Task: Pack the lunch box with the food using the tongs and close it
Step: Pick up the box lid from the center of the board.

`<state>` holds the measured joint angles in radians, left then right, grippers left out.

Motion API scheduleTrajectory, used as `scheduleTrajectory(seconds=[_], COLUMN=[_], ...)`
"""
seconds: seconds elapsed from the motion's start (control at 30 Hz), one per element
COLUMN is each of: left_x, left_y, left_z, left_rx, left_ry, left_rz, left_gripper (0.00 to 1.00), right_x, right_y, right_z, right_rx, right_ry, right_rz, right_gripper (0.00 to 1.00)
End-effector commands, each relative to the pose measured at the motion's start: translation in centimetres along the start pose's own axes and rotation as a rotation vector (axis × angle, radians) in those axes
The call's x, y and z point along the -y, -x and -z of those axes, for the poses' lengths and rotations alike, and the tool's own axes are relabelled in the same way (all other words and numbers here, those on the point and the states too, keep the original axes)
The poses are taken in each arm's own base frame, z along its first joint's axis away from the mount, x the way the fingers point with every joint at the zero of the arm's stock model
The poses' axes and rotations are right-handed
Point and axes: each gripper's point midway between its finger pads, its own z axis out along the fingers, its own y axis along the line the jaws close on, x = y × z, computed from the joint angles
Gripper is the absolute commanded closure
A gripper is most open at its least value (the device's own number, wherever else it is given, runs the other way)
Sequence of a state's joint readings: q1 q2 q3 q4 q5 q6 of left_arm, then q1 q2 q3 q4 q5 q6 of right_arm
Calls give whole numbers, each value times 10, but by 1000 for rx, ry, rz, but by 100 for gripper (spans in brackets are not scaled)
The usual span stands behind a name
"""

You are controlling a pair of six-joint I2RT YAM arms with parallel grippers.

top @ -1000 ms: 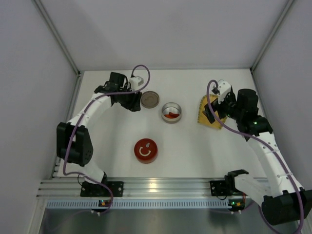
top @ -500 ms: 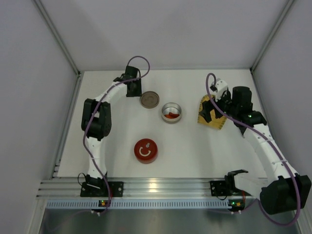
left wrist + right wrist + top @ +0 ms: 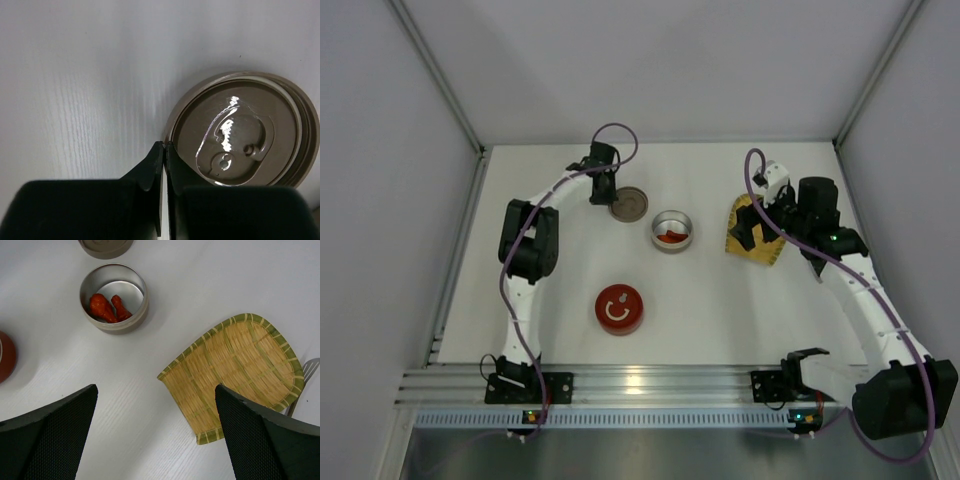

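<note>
The lunch box point(image 3: 672, 230) is a round silver tin in mid-table, and two red food pieces point(image 3: 106, 308) lie inside it. Its grey-brown lid point(image 3: 628, 204) lies flat to the left. My left gripper point(image 3: 165, 145) is shut, tips down at the lid's point(image 3: 245, 131) left rim, with nothing showing between them. My right gripper point(image 3: 156, 390) hangs open over the near corner of the yellow bamboo mat point(image 3: 235, 370). A silver slotted end of the tongs point(image 3: 308, 368) sticks out past the mat's right edge. The right arm hides the tongs in the top view.
A red round container point(image 3: 619, 309) with a white mark sits nearer the bases, and its edge point(image 3: 5, 357) shows in the right wrist view. White walls enclose the table on three sides. The mat point(image 3: 753, 232) lies to the right of the tin.
My left gripper has swung right to the lid's edge and closed. The left arm's elbow has folded upward. The right arm has shifted slightly over the mat and stayed open.
</note>
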<state>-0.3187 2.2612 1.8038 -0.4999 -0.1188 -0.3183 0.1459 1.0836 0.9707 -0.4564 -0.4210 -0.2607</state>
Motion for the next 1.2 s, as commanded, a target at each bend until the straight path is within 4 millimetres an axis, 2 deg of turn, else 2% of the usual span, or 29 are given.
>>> scheduleTrajectory(seconds=[0.0, 0.07, 0.13, 0.2, 0.23, 0.3, 0.33, 0.37, 0.43, 0.47, 0.5, 0.53, 0.57, 0.6, 0.67, 0.7, 0.77, 0.8, 0.83, 0.93, 1.0, 1.03, 1.07, 1.1, 1.17], left_x=[-8, -13, -14, 5, 5, 13, 16, 28, 34, 38, 49, 51, 53, 56, 63, 66, 73, 75, 77, 78, 79, 80, 82, 83, 85], left_y=[-10, -19, -13, 0, 27, 48, 53, 56, 44, 39, 31, 22, 16, 12, 1, -1, -10, -14, -17, -25, -30, -31, -33, -35, -37], left_z=[-2, 6, 36, 69, 107, 150, 183, 205, 236, 247, 260, 265, 277, 283, 293, 304, 314, 321, 326, 330, 334, 337, 340, 341, 346], left_rx=[-40, -86, -110, -97, -18, 52, 80, 89, 48, 30, 3, -25, -33, -41, -77, -68, -92, -95, -105, -127, -145, -145, -156, -166, -173], left_ry=[55, 78, 23, -160, -212, -294, -326, -408, -473, -511, -596, -623, -652, -682, -755, -787, -864, -891, -918, -944, -970, -980, -1004, -1018, -1049], left_rz=[1, 24, 48, 86, 92, 34, -6, -32, -62, -74, -93, -96, -102, -106, -91, -94, -92, -99, -104, -109, -107, -109, -106, -102, -94], left_gripper=[100, 100, 100, 100, 100, 100, 100, 100, 100, 100, 100, 100, 100, 100, 100, 100, 100, 100, 100, 100, 100, 100, 100, 100, 100], right_x=[5, 3, 0, -6, -8, -11, -13, -16, -22, -26, -37, -42, -48, -55, -64, -70, -83, -91, -95, -106, -111, -114, -114, -125, -131], right_y=[21, 22, 23, 23, 24, 29, 32, 37, 40, 50, 54, 58, 53, 72, 69, 87, 91, 96, 109, 119, 119, 123, 114, 114, 110], right_z=[4, 3, 0, -4, -7, -14, -17, -22, -31, -35, -35, -37, -44, -42, -49, -42, -38, -33, -24, -11, -13, -6, -15, -14, -12], right_rx=[55, 55, 62, 64, 69, 89, 97, 116, 125, 164, 183, 204, 193, 276, 275, 366, 408, 442, 536, 644, 693, 727, 719, 728, 749], right_ry=[4, 13, 36, 71, 84, 119, 132, 165, 217, 252, 333, 378, 425, 498, 572, 629, 710, 751, 776, 800, 764, 741, 695, 701, 697], right_rz=[7, -10, -26, -65, -80, -125, -143, -180, -244, -288, -306, -332, -431, -392, -492, -417, -435, -401, -317, -215, -92, -20, 64, 107, 115], right_gripper=[1, 1, 1, 1, 1, 1, 1, 1, 1, 1, 1, 2, 5, 8, 13, 14, 19, 20, 21, 20, 21, 22, 26, 27, 32])
